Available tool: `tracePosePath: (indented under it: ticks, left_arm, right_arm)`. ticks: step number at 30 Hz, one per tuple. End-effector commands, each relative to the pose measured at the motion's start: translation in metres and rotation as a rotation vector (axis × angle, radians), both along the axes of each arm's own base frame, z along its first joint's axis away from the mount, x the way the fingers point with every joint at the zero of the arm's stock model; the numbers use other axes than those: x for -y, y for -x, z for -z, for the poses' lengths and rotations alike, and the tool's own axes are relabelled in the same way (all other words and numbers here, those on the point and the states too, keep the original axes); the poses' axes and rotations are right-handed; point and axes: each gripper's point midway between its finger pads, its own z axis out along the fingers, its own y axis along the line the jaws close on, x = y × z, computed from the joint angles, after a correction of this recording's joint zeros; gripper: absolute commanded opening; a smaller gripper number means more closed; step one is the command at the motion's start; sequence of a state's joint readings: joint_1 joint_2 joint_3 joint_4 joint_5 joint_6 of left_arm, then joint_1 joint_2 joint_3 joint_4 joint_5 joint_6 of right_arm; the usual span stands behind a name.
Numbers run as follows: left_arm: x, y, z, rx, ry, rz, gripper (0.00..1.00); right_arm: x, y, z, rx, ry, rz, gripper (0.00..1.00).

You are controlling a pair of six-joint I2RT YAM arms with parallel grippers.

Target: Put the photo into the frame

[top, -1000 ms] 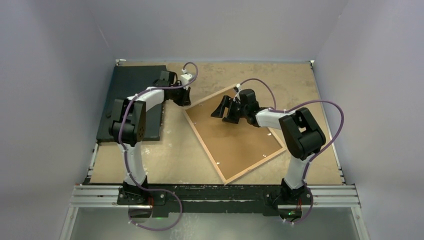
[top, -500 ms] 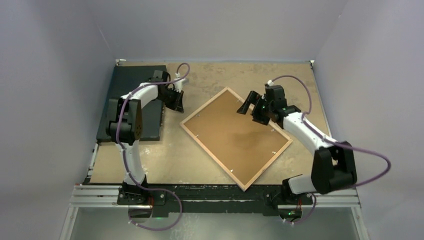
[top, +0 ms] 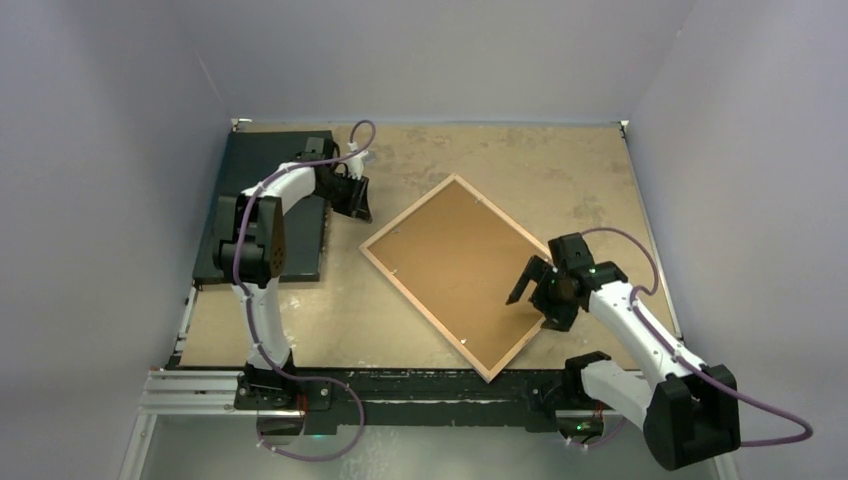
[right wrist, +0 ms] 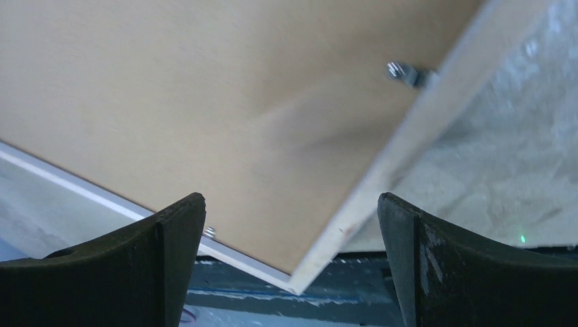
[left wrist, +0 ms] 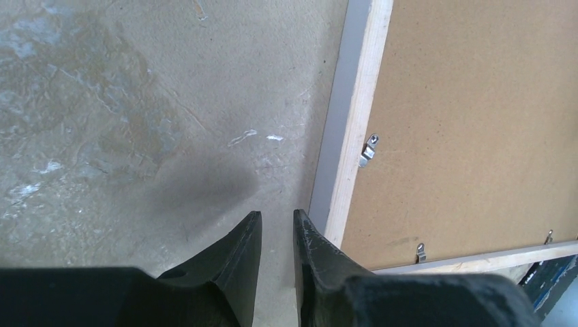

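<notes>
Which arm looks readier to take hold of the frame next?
Probably the right: the right gripper hangs wide open over the frame at its near corner; the left gripper, barely parted, is beside it, not over it.

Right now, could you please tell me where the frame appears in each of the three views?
Top external: the frame lies back up as a tilted diamond in mid-picture.
Left wrist: one rail runs down just right of centre, another along the bottom right.
Right wrist: a corner points down at lower centre.
Shared landmark: the brown backing panel inside it.
</notes>
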State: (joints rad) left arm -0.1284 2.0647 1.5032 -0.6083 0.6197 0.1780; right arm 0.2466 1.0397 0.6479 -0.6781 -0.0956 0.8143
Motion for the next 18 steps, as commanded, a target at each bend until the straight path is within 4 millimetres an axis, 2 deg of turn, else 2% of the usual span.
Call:
tracePosePath:
  ticks: [1, 5, 8, 13, 16, 18]
  left_arm:
    - [0.012, 0.001, -0.002, 0.006, 0.034, 0.024, 0.22]
    - [0.014, 0.009, 0.009, -0.014, 0.019, 0.039, 0.19]
    - [0.014, 0.014, 0.017, -0.026, 0.008, 0.044, 0.18]
    - [0.019, 0.025, 0.022, -0.046, 0.015, 0.060, 0.11]
    - [0.023, 0.035, 0.024, -0.055, 0.021, 0.079, 0.03]
    - [0.024, 0.047, 0.029, -0.078, 0.019, 0.099, 0.01]
  right_arm:
    - [0.001, 0.037, 0.013, -0.116, -0.030, 0.060, 0.99]
    - [0.003, 0.051, 0.019, -0.154, -0.030, 0.054, 0.99]
    - [0.002, 0.042, 0.020, -0.120, -0.031, 0.063, 0.99]
    - [-0.004, 0.015, 0.030, -0.047, -0.061, 0.114, 0.99]
    - [-0.011, -0.014, 0.023, 0.083, -0.125, 0.174, 0.99]
    - [-0.009, -0.039, 0.009, 0.185, -0.133, 0.208, 0.99]
